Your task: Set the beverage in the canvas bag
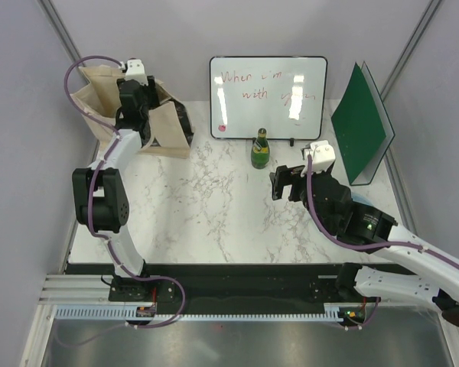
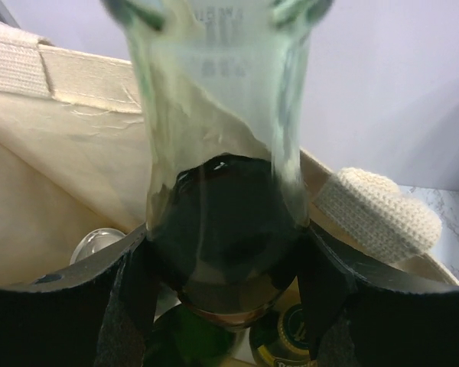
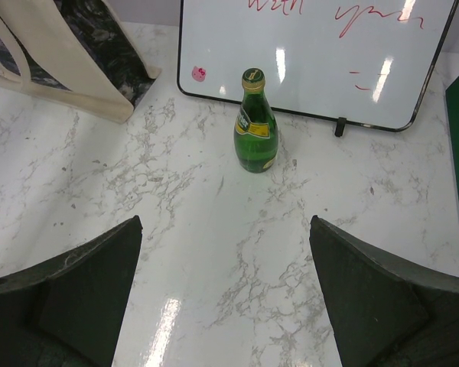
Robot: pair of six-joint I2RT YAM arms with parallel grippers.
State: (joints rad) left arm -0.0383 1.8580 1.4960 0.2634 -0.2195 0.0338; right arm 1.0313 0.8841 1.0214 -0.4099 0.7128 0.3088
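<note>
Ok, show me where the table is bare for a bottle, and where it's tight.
Bare marble runs between the canvas bag, the green bottle and the arm bases. Tight: the strip by the whiteboard, where the open right gripper faces that bottle, and inside the bag, where the left gripper holds a glass bottle above other bottles.

From above, the left gripper (image 1: 131,113) covers the mouth of the canvas bag (image 1: 92,93), so I can't see into the bag or make out what the gripper carries. On the left wrist feed, the glass bottle (image 2: 222,206) it clamps runs off the top edge with its print blurred. The green bottle tops (image 2: 284,341) beneath are half hidden and cut by the bottom edge, labels unreadable. Glare wipes out part of the writing on the whiteboard (image 1: 268,86).
</note>
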